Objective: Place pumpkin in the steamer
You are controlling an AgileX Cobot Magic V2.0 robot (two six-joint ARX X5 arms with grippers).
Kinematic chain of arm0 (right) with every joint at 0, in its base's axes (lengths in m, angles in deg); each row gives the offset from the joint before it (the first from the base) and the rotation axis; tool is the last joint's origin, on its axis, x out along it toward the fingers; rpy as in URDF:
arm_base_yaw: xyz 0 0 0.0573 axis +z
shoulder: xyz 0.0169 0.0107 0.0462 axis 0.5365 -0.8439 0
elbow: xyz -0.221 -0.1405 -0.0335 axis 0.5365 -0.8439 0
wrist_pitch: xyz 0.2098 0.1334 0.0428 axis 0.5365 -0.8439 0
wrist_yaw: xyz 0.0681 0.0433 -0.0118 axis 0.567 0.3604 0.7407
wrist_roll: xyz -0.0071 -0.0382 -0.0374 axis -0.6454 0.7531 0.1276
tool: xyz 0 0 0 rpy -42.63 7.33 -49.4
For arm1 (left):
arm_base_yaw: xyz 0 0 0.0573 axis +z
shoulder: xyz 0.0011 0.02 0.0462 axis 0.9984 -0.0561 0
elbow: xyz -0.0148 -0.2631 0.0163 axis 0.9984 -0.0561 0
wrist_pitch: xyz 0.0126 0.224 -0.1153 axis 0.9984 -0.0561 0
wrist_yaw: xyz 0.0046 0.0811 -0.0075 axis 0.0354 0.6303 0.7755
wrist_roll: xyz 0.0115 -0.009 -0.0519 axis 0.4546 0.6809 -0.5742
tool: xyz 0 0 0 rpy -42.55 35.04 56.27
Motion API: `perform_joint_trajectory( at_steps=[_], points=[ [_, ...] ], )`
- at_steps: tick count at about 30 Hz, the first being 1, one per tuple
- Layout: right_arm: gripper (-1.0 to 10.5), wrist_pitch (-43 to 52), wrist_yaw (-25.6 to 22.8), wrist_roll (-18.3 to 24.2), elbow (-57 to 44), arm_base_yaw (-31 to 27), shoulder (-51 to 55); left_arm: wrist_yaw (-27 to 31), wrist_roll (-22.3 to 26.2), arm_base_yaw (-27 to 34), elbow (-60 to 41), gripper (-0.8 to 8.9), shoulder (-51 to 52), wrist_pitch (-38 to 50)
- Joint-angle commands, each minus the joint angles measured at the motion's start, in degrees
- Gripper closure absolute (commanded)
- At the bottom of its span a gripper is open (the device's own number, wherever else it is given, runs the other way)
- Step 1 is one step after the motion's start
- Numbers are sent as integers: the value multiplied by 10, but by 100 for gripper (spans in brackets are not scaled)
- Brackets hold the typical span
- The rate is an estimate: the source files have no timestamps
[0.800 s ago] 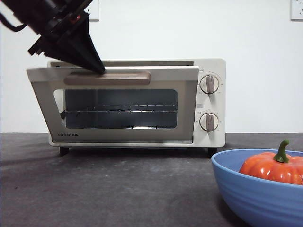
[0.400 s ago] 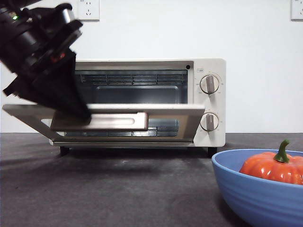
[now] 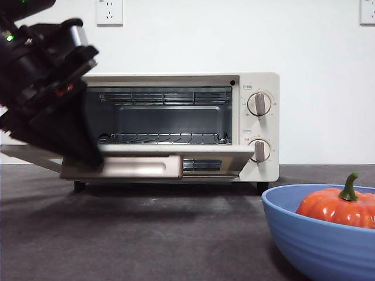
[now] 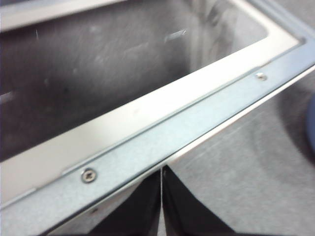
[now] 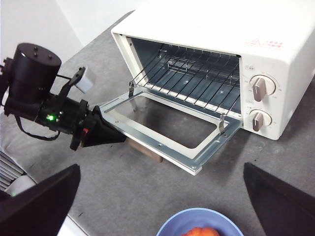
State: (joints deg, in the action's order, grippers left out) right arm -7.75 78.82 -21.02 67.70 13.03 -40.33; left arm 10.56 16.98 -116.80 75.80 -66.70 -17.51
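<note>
The steamer (image 3: 258,82) stands at the back, its door (image 3: 211,152) hanging almost flat, the wire rack (image 3: 164,139) showing inside. My left gripper (image 3: 96,158) is shut, its tip against the beige handle (image 3: 140,167) at the door's front edge. In the left wrist view the shut gripper (image 4: 161,172) sits just under the door's metal rim (image 4: 172,132). The orange pumpkin (image 3: 334,208) lies in the blue bowl (image 3: 310,240) at the near right. My right gripper (image 5: 161,167) is open, high above the bowl (image 5: 197,219) and the steamer (image 5: 206,24).
Two round knobs (image 3: 259,104) are on the steamer's right side. Dark grey tabletop (image 3: 146,234) lies between the door and the bowl. The white wall with a socket (image 3: 109,12) is close behind. The left arm (image 5: 44,103) reaches in from the table's left edge.
The door has swung down from barely open to almost flat. My left gripper has gone down and towards the camera with the handle. The pumpkin and bowl have not moved.
</note>
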Motion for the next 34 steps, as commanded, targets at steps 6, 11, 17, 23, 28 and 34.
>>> perform_joint_trajectory(
  at_steps=[6,11,17,23,28,34],
  points=[
    [390,5,-3,-16,8,5,-2,26,-29,-9,-37,797,-8,75],
    [390,5,-3,-17,8,5,-2,26,-33,-10,-57,797,-8,79],
    [390,5,-2,-19,8,5,-2,26,-48,-16,-58,797,-4,75],
    [391,-13,25,-31,8,5,-11,24,-59,-28,-52,797,48,15],
    [397,-59,95,-53,8,5,-45,1,-70,-31,-45,797,141,-57],
    [402,-127,170,-64,8,6,-112,-43,-71,-31,-12,797,245,-183]
  ],
)
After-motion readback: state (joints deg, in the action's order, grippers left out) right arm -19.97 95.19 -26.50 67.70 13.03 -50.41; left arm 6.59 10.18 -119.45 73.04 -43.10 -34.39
